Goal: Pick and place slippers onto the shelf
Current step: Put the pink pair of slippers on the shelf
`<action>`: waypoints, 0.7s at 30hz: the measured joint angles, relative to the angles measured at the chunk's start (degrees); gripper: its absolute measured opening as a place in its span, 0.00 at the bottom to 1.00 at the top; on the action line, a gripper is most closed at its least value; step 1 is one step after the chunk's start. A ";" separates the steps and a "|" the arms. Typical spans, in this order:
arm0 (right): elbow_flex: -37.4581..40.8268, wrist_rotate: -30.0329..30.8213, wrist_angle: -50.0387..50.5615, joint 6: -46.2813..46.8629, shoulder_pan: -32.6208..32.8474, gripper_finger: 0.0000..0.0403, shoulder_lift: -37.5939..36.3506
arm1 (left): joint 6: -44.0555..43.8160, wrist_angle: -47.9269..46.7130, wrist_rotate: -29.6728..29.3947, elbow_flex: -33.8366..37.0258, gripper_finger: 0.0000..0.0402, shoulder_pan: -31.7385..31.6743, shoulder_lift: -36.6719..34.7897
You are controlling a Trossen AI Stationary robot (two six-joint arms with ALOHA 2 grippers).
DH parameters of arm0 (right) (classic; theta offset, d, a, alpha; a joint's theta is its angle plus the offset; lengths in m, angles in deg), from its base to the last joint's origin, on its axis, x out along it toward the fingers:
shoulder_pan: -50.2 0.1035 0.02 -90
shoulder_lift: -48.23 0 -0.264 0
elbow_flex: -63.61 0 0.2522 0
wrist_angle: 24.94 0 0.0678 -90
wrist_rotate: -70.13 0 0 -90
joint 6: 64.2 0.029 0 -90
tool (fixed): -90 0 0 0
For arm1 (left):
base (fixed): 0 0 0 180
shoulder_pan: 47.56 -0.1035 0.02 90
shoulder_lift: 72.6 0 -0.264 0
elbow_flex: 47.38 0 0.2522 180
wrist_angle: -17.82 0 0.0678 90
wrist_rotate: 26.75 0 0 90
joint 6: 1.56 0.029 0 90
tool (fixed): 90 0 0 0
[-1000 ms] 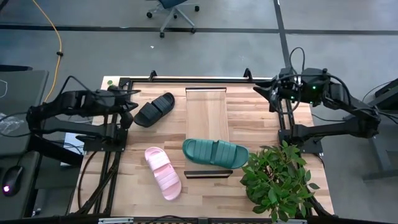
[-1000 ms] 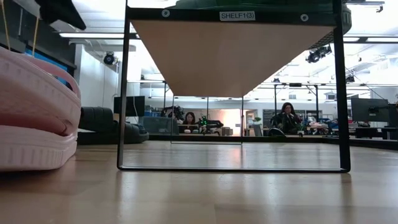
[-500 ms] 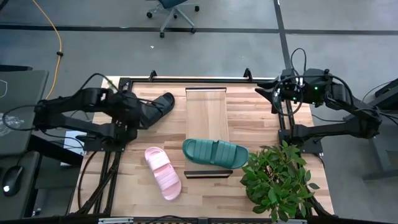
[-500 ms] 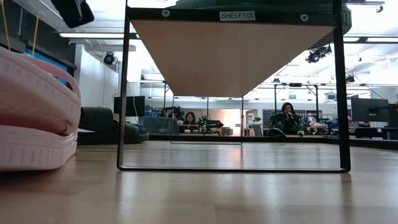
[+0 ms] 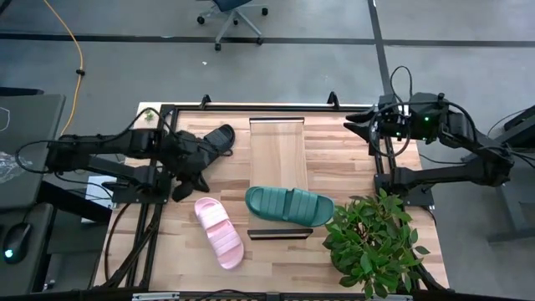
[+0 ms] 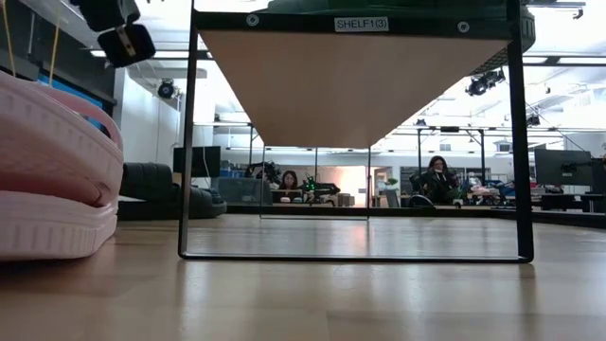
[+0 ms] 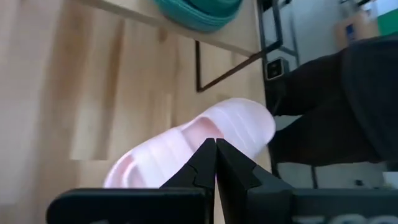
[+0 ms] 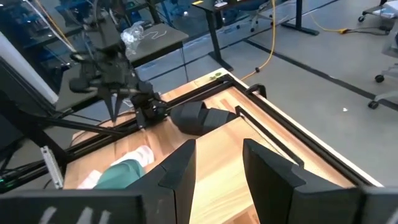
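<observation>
The pale pink slipper (image 5: 219, 232) lies sole down on the tabletop near the left front, large at the left of the low view (image 6: 47, 170). The teal slipper (image 5: 288, 205) lies across the near end of the raised shelf (image 5: 278, 155), overhanging both long edges. The black slipper (image 5: 219, 136) rests on the table left of the shelf's far end. My left gripper (image 5: 180, 191) hovers shut between the black and pink slippers, pointing at the pink one (image 7: 205, 134). My right gripper (image 8: 217, 168) waits open over the far right corner (image 5: 368, 125).
A potted plant (image 5: 372, 247) fills the near right corner beside the shelf. The shelf stands on a thin dark frame (image 6: 187, 142) above the tabletop. People sit at desks in the room beyond. Bare wood lies left and right of the shelf.
My left arm has swung from the table's far left edge toward the near side, passing beside the black slipper and coming toward the pink one; its gripper has tipped downward and come lower. The slippers and my right arm have stayed put.
</observation>
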 joint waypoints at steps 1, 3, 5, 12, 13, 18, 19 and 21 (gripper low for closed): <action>0.00 -0.04 0.11 0.28 0.00 0.31 -0.18 | -1.60 2.46 -0.23 1.20 0.00 1.35 -0.27; -0.02 -0.09 0.78 0.91 0.00 0.31 -0.42 | -5.16 7.47 -0.73 3.90 0.00 4.28 -0.89; -0.02 -0.09 1.06 1.05 0.00 0.31 -0.64 | -8.73 12.44 -2.05 6.53 0.00 7.61 -0.92; -0.02 -0.31 1.53 1.18 0.00 0.31 -1.06 | -19.94 25.94 -6.11 14.07 0.00 16.57 -0.87; -0.02 -0.51 1.66 1.18 0.00 0.31 -1.02 | -21.36 26.92 -6.36 14.92 0.00 17.55 -0.87; -0.02 -0.89 1.80 1.18 0.00 0.31 -1.06 | -26.98 30.03 -8.77 18.31 0.00 21.22 -0.87; -0.02 -0.92 1.81 1.18 0.00 0.31 -1.04 | -27.89 30.58 -9.00 18.87 0.00 21.66 -0.86; -0.02 -1.01 2.06 1.17 0.00 0.31 -1.04 | -29.49 32.92 -9.11 20.17 0.00 22.24 -0.85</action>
